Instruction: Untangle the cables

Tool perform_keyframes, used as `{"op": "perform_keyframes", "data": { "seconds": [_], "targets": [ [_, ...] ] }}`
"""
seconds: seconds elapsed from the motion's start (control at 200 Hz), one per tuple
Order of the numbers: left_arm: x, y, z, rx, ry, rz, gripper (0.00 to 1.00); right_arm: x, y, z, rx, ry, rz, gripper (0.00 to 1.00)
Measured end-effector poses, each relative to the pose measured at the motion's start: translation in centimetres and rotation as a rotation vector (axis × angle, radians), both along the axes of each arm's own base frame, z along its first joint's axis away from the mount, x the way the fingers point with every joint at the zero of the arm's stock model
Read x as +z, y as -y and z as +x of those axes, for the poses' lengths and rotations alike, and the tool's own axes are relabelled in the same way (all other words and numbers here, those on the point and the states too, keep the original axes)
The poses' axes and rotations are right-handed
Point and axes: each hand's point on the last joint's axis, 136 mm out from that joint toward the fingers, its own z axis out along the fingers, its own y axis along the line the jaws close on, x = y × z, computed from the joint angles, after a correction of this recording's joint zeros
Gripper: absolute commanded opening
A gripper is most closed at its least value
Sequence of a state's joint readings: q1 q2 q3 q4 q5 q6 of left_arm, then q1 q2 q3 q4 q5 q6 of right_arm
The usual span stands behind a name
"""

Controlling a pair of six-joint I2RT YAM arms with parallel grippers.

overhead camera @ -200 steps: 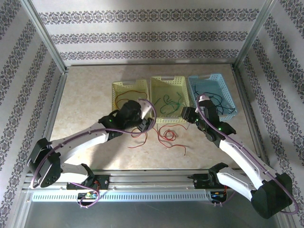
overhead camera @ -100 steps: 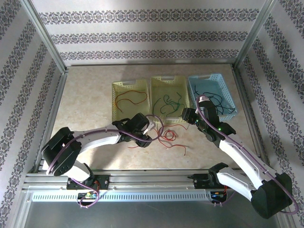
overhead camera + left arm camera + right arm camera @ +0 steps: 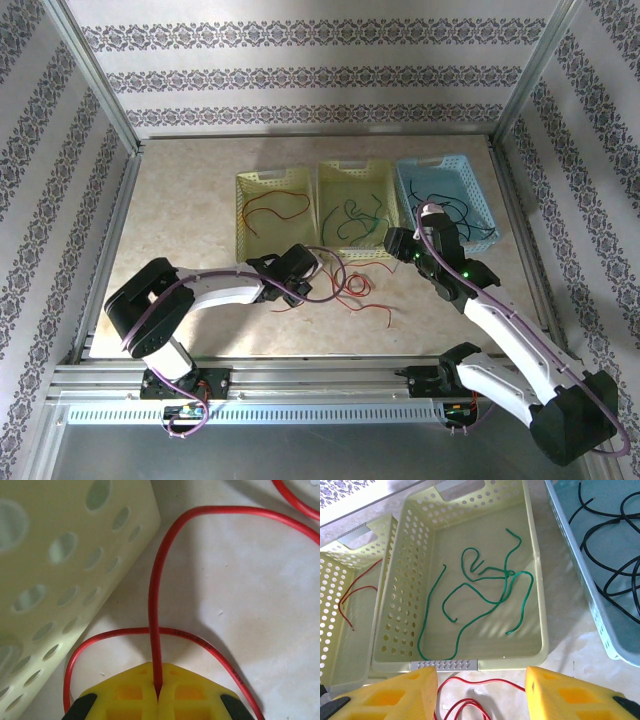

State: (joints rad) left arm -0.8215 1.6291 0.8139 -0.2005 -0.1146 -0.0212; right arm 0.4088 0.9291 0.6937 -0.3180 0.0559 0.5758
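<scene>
Several loose red cables (image 3: pixel 352 290) lie on the table in front of the baskets. My left gripper (image 3: pixel 299 289) is low over their left end, shut on one red cable (image 3: pixel 154 605) that runs straight out from between the yellow fingers (image 3: pixel 125 695), beside the left basket's wall (image 3: pixel 60 565). My right gripper (image 3: pixel 392 240) hangs open above the red cables (image 3: pixel 470 707), at the middle basket's front rim (image 3: pixel 445 665). Green cables (image 3: pixel 485 587) lie in that basket, red cables (image 3: pixel 275 208) in the left one, and black cables (image 3: pixel 615 560) in the blue one.
Three perforated baskets stand side by side at the back: pale yellow left (image 3: pixel 243 240), pale yellow middle (image 3: pixel 322 215), blue right (image 3: pixel 478 190). Metal frame posts and patterned walls enclose the table. Thick purple arm cables loop near both wrists.
My left arm has dropped from the left basket's front corner down to the table and now lies lower, nearer the red cables. The right arm has hardly moved.
</scene>
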Motion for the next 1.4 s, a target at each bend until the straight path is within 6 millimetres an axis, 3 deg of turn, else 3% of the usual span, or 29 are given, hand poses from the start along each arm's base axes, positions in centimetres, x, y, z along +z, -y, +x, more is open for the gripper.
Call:
{"op": "perform_keyframes", "data": {
  "seconds": [0.135, 0.205, 0.33, 0.525, 0.705, 0.905, 1.055, 1.175, 1.399],
  "targets": [
    [2.8, 0.9, -0.9, -0.053, 0.076, -0.067, 0.00, 0.2, 0.5, 0.1, -0.018, 0.005, -0.001, 0.50],
    [6.2, 2.0, -1.6, -0.090, 0.146, -0.156, 0.00, 0.3, 1.1, 0.2, -0.036, 0.011, -0.001, 0.49],
    [14.1, 3.2, -1.7, -0.114, 0.310, -0.350, 0.00, 0.3, 1.7, 0.3, -0.058, 0.016, 0.000, 0.50],
    [24.3, 1.9, -0.1, -0.038, 0.581, -0.498, 0.00, -0.1, 1.9, 0.2, -0.062, 0.005, -0.004, 0.49],
    [30.2, -0.4, 3.0, 0.093, 0.769, -0.464, 0.00, -0.2, 1.9, 0.3, -0.062, 0.003, -0.005, 0.49],
    [29.9, -5.5, 7.3, 0.294, 0.831, -0.365, 0.00, -0.2, 1.9, 0.2, -0.062, 0.002, -0.005, 0.49],
    [30.0, -8.6, 9.0, 0.417, 0.864, -0.371, 0.00, 0.0, 1.9, 0.1, -0.062, 0.010, -0.002, 0.49],
    [29.0, -9.3, 9.7, 0.462, 0.861, -0.389, 0.00, -0.1, 2.0, -0.1, -0.061, 0.013, 0.000, 0.49],
    [23.0, -9.0, 11.5, 0.506, 0.756, -0.320, 0.00, -0.1, 1.9, -0.1, -0.058, 0.011, 0.001, 0.49]
  ]
}}
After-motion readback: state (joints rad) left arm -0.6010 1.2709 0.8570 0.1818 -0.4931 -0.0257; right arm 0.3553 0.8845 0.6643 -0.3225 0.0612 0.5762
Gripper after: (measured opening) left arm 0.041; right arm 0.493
